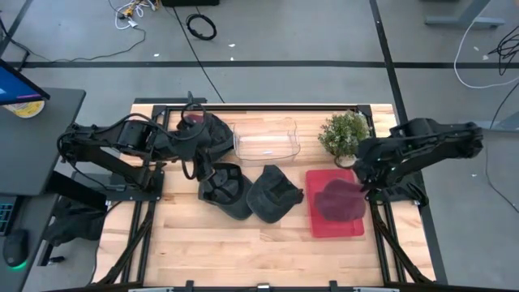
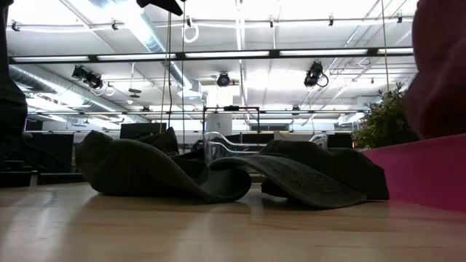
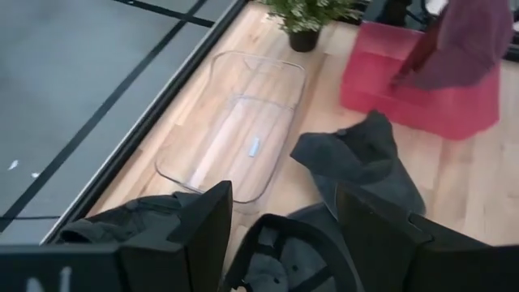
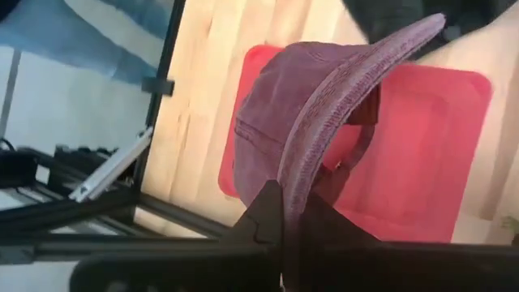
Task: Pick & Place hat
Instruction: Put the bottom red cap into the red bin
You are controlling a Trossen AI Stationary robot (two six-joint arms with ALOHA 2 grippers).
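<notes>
Starting on the left side of the table, our left gripper (image 1: 197,156) is parked above the back-left pile of dark caps, fingers spread partway with nothing between them. Looks to us like it's lining up on the dark cap (image 1: 223,187) sitting crown-down just under it, which makes sense as the next one to grab since its open underside gives the fingers an edge to pinch.

Right beside that, touching it, is a second dark cap (image 1: 274,193), and behind both sits the clear tray (image 1: 267,139), nothing in it as far as we can see. The little potted plant (image 1: 344,134) is just past the tray, near the back edge.

Over on the right, our right gripper (image 4: 284,215) is clamped tight on the brim of the maroon hat (image 1: 339,200), holding it over the red bin (image 1: 323,227). Pinching the stiff brim is probably why the crown hangs down like that. The wrist view shows the hat dangling right above the bin floor, so we'd guess it's basically ready to let go. Whether it's touching the bin yet, we can't tell.
</notes>
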